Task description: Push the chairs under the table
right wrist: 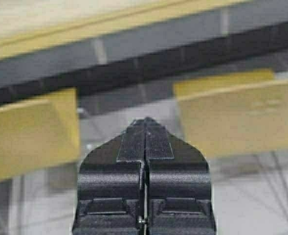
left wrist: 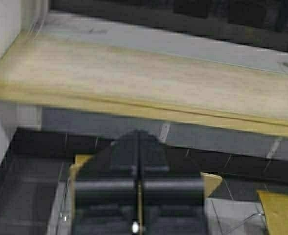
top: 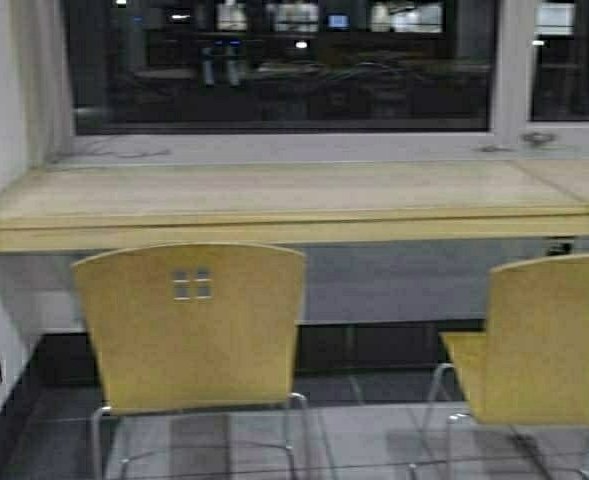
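Chairs (top: 190,330) before table (top: 274,228), no writing

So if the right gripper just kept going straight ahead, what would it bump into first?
Probably nothing soon. The right gripper, fingers shut, points at the gap between the two chairs. Beyond lie floor and the dark wall under the table. Depth is hard to judge.

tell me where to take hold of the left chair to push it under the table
Take the left chair by the top edge of its curved backrest, coming from behind. The back faces the robot, stands upright and is bare, and the table lies straight ahead. Both the left gripper and right gripper are shut.
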{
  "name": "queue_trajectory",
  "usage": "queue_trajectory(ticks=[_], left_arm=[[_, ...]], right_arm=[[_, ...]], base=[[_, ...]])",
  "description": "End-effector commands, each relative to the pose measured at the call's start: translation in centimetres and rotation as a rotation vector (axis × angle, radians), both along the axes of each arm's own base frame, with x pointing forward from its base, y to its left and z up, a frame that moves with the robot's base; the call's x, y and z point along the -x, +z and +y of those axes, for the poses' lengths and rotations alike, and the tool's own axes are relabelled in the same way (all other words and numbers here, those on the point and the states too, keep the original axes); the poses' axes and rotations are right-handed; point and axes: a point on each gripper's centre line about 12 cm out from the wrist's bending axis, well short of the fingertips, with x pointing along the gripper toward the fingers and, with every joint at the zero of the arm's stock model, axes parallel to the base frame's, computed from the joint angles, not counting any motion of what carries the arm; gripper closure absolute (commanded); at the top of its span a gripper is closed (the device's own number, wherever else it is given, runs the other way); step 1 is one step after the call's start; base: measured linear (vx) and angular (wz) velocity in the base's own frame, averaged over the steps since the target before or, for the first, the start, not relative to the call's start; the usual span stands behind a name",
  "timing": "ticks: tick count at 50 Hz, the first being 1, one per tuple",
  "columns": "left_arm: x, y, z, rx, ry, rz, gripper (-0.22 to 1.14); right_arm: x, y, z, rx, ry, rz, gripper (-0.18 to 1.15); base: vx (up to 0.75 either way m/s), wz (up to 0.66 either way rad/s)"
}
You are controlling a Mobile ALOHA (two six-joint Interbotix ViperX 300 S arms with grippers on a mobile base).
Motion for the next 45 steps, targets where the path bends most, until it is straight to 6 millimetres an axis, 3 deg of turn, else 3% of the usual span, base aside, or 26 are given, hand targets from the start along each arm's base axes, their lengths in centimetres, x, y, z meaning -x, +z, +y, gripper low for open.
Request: queue_trajectory(ticks=[1, 14, 45], left_arm=[[-0.7, -0.4, 0.1, 0.063, 0.007, 0.025, 0.88], [-2.0, -1.5, 0.0, 0.107, 0.01, 0.089, 0.88], [-2.5, -2.4, 0.0, 0.099, 0.013, 0.13, 0.88]], right_arm=[[-0.4, 1.0, 0.0, -0.04, -0.013, -0.027, 0.93], [-0.5, 0.5, 0.0, -0.074, -0.024, 0.018, 0.93], [-1.1, 0.2, 0.0, -0.099, -0.033, 0.052, 0.93]], base=[[0.08, 0.28], [0.08, 0.26], [0.1, 0.14]])
